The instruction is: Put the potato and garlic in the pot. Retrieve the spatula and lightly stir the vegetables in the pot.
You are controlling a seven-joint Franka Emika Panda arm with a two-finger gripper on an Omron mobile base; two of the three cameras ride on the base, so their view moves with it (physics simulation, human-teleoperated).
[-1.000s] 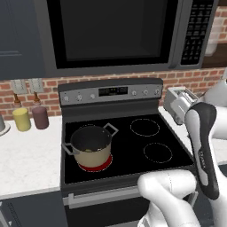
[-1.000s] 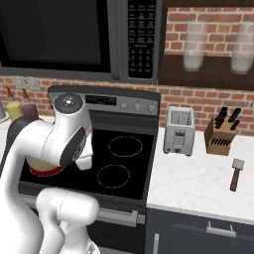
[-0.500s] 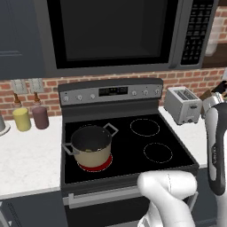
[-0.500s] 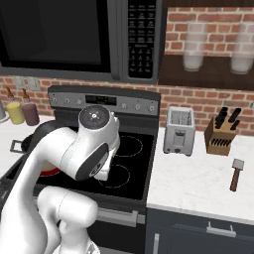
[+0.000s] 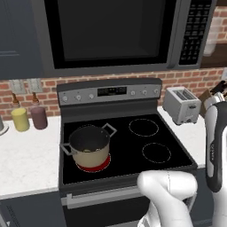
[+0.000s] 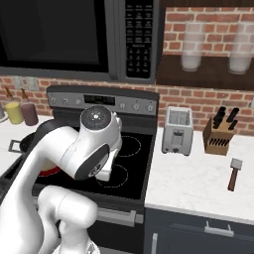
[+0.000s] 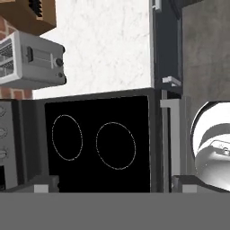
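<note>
Right base view: spatula (image 6: 233, 173) lay on the worktop (image 6: 198, 183), right of the stove (image 6: 130, 159).
Left base view: pot (image 5: 90, 146) stood on the stove's front-left burner.
Gripper: jaws spread wide, holding nothing.

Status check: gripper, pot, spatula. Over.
Gripper open, nothing held. Tan-beige pot with grey loop handles on front-left burner, red glow beneath. Brown-handled spatula flat on white counter right of knife block. Path looks clear.

Silver toaster (image 6: 177, 130) sits on the white bench (image 6: 198, 183) beside the knife block (image 6: 221, 136); yellow canister (image 5: 20, 119) stands beside maroon canister (image 5: 38, 117).
</note>
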